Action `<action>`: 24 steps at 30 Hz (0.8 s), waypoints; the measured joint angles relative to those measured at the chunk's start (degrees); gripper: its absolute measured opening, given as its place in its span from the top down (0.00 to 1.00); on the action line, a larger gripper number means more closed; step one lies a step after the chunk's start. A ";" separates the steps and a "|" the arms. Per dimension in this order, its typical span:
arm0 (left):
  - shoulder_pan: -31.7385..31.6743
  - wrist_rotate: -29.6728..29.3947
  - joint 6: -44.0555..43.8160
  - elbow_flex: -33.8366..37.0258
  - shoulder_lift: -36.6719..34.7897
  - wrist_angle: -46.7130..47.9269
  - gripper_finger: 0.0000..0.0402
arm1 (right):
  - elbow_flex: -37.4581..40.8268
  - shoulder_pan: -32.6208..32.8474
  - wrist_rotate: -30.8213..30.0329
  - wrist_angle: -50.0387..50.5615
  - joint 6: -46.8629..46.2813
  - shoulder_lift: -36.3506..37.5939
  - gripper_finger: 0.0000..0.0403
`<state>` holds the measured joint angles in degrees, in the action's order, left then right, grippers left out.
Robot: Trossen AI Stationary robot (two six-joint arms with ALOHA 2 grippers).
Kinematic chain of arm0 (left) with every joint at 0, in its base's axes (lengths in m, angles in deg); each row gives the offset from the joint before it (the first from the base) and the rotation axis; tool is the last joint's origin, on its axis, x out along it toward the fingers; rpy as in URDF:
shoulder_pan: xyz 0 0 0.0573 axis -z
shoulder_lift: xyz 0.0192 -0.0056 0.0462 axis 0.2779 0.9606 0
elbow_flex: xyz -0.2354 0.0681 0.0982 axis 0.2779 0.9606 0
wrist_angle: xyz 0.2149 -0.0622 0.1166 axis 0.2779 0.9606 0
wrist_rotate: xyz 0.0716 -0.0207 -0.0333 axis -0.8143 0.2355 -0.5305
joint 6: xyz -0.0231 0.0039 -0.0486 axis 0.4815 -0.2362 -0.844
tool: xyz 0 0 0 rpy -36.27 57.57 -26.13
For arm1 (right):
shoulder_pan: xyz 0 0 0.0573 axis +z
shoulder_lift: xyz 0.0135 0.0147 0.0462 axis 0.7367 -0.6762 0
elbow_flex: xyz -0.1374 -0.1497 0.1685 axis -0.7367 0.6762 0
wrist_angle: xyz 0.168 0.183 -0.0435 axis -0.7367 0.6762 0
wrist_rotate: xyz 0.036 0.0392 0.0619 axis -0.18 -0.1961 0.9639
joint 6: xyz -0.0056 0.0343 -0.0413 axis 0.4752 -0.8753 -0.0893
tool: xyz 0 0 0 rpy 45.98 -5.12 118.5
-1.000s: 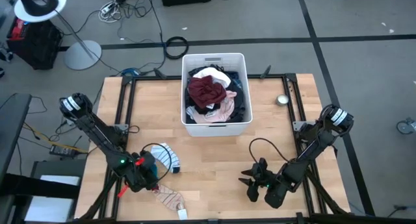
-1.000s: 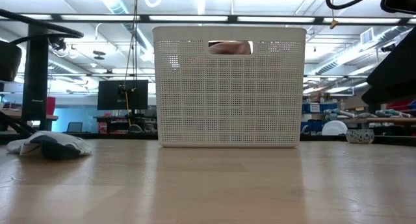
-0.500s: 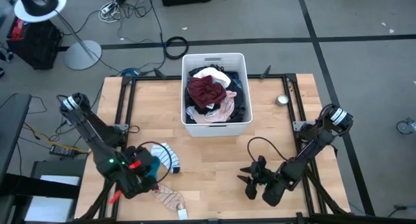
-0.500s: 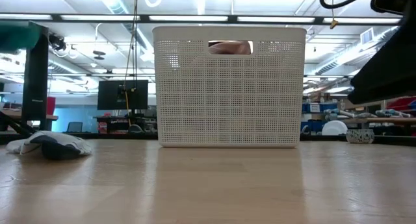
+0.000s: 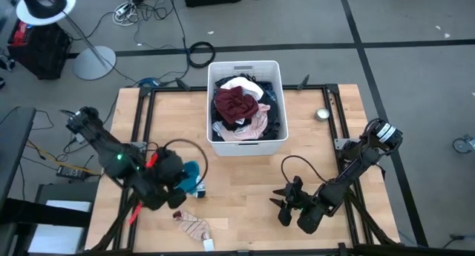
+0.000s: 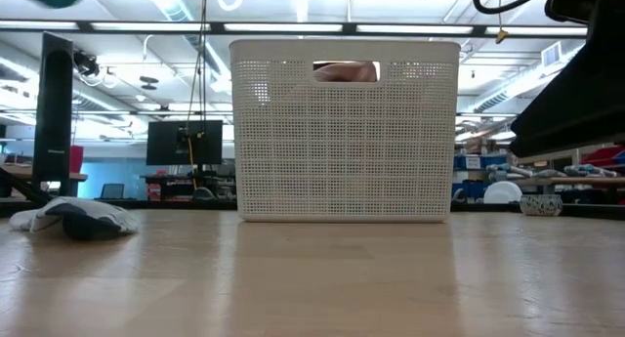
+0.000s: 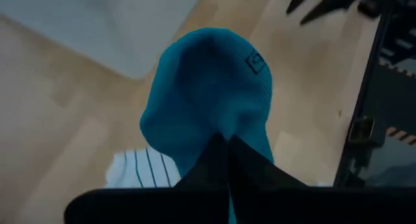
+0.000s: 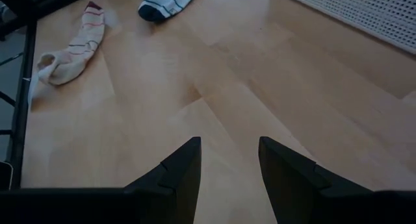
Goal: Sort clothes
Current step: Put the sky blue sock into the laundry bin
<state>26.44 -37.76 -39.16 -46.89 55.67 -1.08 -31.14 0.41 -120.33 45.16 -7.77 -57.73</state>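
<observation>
We see the left gripper (image 7: 226,141) clamped tight on a teal sock (image 7: 208,94), holding it up off the table (image 5: 245,189) just out from the basket's (image 5: 246,146) front left corner. Under it lies a white sock with dark stripes (image 5: 197,183), and a pale striped sock (image 5: 194,226) sits farther out from the basket near the table's front edge. The basket is heaped with clothes (image 5: 239,106) (maroon on top, white and pink around it), while the right gripper (image 8: 229,156) waits low over bare wood off the basket's front right corner, jaws apart and holding nothing.
</observation>
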 joint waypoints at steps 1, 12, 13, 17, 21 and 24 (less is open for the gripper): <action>-1.12 -0.10 2.01 -1.01 0.00 -0.03 1.00 | 0.00 0.00 -0.03 0.00 0.22 0.00 0.61; -15.89 0.30 25.62 -5.99 -0.02 -9.81 1.00 | 0.00 0.00 -2.33 0.00 2.55 0.00 0.61; -17.65 0.91 28.08 -6.02 -0.02 -12.05 1.00 | 0.00 0.00 -2.45 0.04 2.72 0.00 0.61; -25.45 4.92 37.71 -6.04 0.14 -20.49 1.00 | 0.00 0.00 -2.58 0.04 3.66 0.00 0.61; -34.16 11.09 44.60 -6.04 0.57 -28.18 1.00 | 0.00 0.00 -2.68 0.07 4.44 0.00 0.61; -40.60 15.56 47.77 -6.04 1.12 -31.67 1.00 | 0.00 0.00 -2.99 0.07 5.04 0.00 0.61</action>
<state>-14.16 -22.19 8.61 -52.93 56.79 -32.75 -31.14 0.41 -123.32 45.23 -2.72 -57.73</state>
